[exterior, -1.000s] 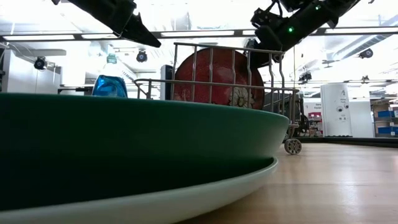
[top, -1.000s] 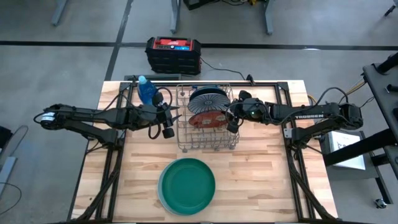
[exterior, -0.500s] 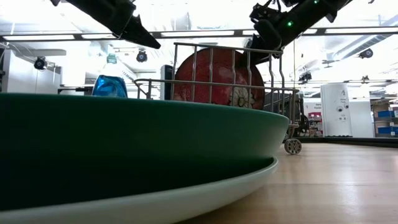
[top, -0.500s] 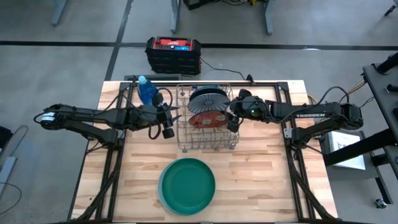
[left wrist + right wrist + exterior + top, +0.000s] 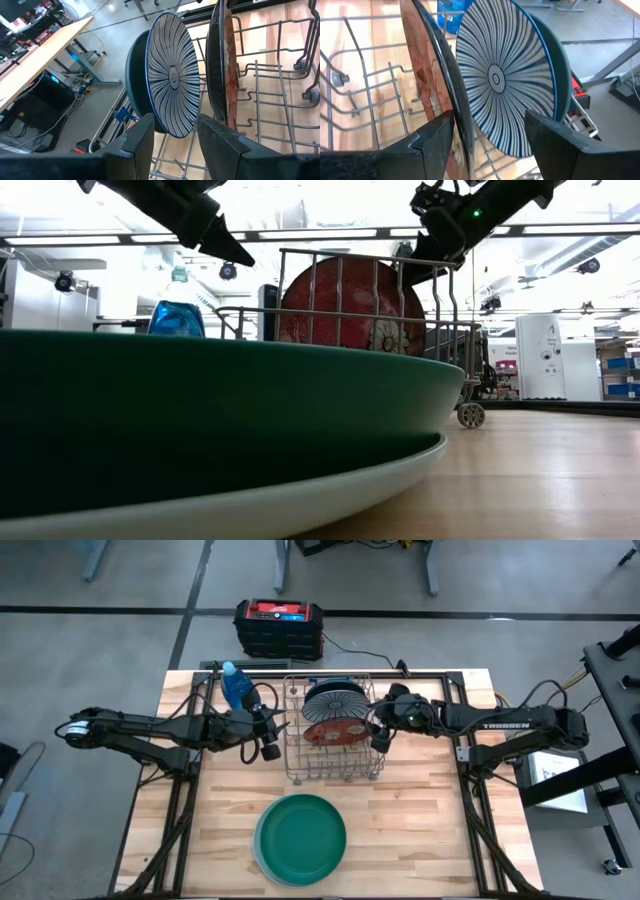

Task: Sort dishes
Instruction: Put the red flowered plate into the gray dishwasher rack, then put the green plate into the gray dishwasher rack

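Observation:
A wire rack [image 5: 335,768] stands at the table's middle. A red flowered plate [image 5: 330,730], a striped plate [image 5: 172,75] and a dark teal plate [image 5: 557,65] stand on edge in it, their lower rims between its wires. A dark teal plate [image 5: 300,837] lies on a larger pale green one [image 5: 330,495] near the front edge. My left gripper [image 5: 280,730] hangs open at the rack's left side, facing the striped plate. My right gripper [image 5: 380,738] is open at the rack's right side, with the red plate's rim [image 5: 451,95] close by one finger. My right gripper comes at the rack from the table's right, slanting down. The red plate's rim [image 5: 457,125] runs just beside one finger [image 5: 437,142]. Whether that finger touches the rim I cannot tell. The plate stands upright in the rack.
A blue bottle [image 5: 235,688] stands at the far left of the rack, behind my left gripper. A red and black box [image 5: 279,627] sits on the floor beyond the far edge. Bare wood lies to either side of the stacked plates.
My right gripper has edged a little up and toward the table's right edge, away from the rack. The plates in the rack stand as before.

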Robot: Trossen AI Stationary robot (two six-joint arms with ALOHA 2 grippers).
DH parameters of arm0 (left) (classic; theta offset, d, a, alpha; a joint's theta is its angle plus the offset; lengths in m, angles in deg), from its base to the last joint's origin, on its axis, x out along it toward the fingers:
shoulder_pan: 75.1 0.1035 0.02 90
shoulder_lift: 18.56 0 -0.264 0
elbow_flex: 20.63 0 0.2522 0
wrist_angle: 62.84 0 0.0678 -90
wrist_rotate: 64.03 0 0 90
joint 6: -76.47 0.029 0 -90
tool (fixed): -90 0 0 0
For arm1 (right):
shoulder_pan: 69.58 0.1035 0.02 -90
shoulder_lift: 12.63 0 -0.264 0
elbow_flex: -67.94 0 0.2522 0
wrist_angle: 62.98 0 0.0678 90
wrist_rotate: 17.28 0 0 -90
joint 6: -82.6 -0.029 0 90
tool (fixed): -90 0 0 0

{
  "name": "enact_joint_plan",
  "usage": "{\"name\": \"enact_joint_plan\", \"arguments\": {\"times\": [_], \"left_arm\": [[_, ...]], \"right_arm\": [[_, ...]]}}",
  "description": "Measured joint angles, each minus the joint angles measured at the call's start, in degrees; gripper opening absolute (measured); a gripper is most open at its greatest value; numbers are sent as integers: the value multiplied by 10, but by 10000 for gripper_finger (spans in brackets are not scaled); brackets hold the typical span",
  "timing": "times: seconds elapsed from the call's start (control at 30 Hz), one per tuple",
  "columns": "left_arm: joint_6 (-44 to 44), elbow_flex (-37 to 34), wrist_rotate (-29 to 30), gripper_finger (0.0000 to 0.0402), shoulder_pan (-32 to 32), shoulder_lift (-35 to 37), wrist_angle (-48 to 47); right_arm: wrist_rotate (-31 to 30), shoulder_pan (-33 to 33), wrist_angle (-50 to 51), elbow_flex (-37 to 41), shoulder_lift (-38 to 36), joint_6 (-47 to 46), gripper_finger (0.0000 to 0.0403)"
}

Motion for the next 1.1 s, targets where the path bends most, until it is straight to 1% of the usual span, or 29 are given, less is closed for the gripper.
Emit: {"name": "enact_joint_plan", "arguments": {"times": [0.17,0.3,0.37,0.5,0.57,0.73,0.8,0.97,1.03,1.1], "left_arm": [[-1,0,0,139,0,0,2],[-14,4,0,139,0,0,1],[-35,20,0,139,-1,0,-20],[-94,72,0,139,-8,1,-94],[-113,88,0,139,-13,2,-109],[-109,89,-6,139,-35,2,-122],[-115,88,-28,139,-46,2,-144],[-142,87,-117,139,-89,2,-202],[-144,87,-145,139,-105,2,-226],[-145,87,-155,139,-118,2,-245]], "right_arm": [[0,0,8,0,-19,0,245],[0,0,74,0,-48,-9,251],[1,0,113,0,-70,-30,252],[0,0,180,0,-120,-66,247],[0,0,189,0,-144,-75,243],[5,0,194,0,-188,-92,234],[35,0,209,0,-202,-134,230],[158,0,269,0,-229,-213,223],[179,0,297,0,-234,-241,219],[179,1,319,1,-237,-271,215]]}}
